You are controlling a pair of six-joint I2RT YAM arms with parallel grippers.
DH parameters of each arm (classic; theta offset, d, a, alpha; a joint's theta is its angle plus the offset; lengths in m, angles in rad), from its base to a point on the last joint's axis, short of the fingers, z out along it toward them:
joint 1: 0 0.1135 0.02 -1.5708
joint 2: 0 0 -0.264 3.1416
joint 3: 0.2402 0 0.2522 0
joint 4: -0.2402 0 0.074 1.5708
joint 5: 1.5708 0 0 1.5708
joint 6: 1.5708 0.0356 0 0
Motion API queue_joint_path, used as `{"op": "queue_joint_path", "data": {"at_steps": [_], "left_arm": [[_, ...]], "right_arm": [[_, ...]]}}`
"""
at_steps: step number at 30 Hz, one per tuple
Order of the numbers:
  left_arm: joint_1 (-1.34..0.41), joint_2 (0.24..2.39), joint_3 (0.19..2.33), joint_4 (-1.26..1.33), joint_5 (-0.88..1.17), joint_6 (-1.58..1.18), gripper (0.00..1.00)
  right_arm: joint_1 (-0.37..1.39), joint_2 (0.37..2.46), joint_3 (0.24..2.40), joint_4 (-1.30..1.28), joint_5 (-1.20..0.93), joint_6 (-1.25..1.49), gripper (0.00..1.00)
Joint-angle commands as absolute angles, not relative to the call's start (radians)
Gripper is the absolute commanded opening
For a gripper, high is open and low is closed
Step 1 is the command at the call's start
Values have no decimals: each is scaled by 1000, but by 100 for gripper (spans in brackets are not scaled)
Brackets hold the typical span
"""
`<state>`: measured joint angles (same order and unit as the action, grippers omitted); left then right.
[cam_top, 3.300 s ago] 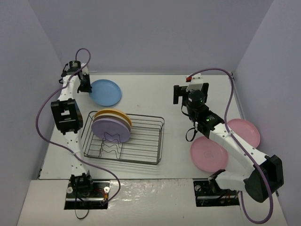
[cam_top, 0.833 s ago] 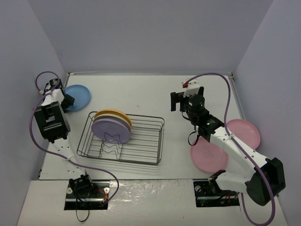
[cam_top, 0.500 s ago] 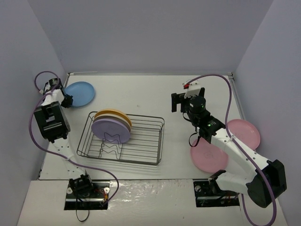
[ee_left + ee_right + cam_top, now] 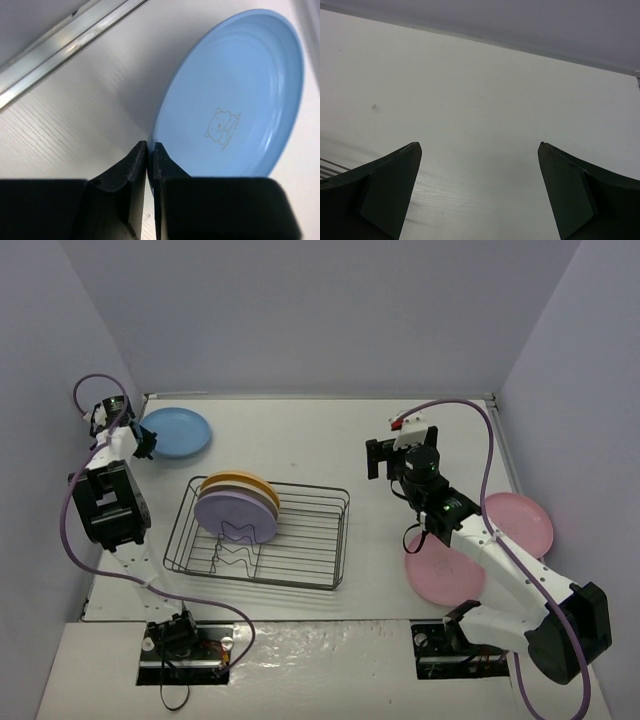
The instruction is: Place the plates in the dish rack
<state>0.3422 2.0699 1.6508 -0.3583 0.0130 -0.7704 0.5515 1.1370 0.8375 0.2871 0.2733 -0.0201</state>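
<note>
A blue plate (image 4: 176, 431) (image 4: 235, 100) is at the far left, its near rim pinched between the jaws of my left gripper (image 4: 145, 441) (image 4: 149, 146), which is shut on it. In the wire dish rack (image 4: 316, 546) a purple plate (image 4: 235, 517) stands upright in front of a yellow-orange plate (image 4: 240, 482); a cream edge shows between them. Two pink plates lie on the table at the right, one (image 4: 519, 520) farther back and one (image 4: 443, 572) nearer, partly under my right arm. My right gripper (image 4: 393, 452) (image 4: 479, 150) hovers open over bare table, nothing between its fingers.
Grey walls close in the table on three sides. A metal strip (image 4: 65, 45) runs along the far table edge close to the blue plate. The right half of the rack holds no plates.
</note>
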Motion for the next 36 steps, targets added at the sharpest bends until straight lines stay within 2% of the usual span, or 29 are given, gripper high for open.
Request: {"op": "queue_joint_path", "data": {"at_steps": [1, 7, 11, 16, 20, 25, 28, 32, 36], "left_arm": [[304, 1841, 1699, -212, -20, -630, 0], [200, 1690, 1701, -91, -75, -422, 0], [154, 1542, 1656, 32, 82, -251, 0], [59, 1330, 1536, 187, 139, 16, 0], [-41, 1141, 1360, 331, 361, 216, 0], [-144, 1023, 1340, 97, 490, 425, 0], [-164, 979, 1272, 95, 492, 455, 0], [-165, 912, 1206, 33, 580, 476, 0], [-166, 876, 1225, -187, 667, 566, 0]], "right_arm": [[561, 1132, 853, 354, 305, -33, 100], [560, 1122, 850, 353, 299, -24, 100], [560, 1120, 848, 354, 290, -21, 100], [561, 1114, 843, 357, 272, -17, 100], [561, 1111, 831, 371, 280, -11, 100], [561, 1114, 823, 381, 275, -6, 100], [561, 1118, 824, 390, 258, -11, 100], [562, 1071, 842, 399, 95, -40, 100], [562, 1010, 837, 404, 32, -51, 100]]}}
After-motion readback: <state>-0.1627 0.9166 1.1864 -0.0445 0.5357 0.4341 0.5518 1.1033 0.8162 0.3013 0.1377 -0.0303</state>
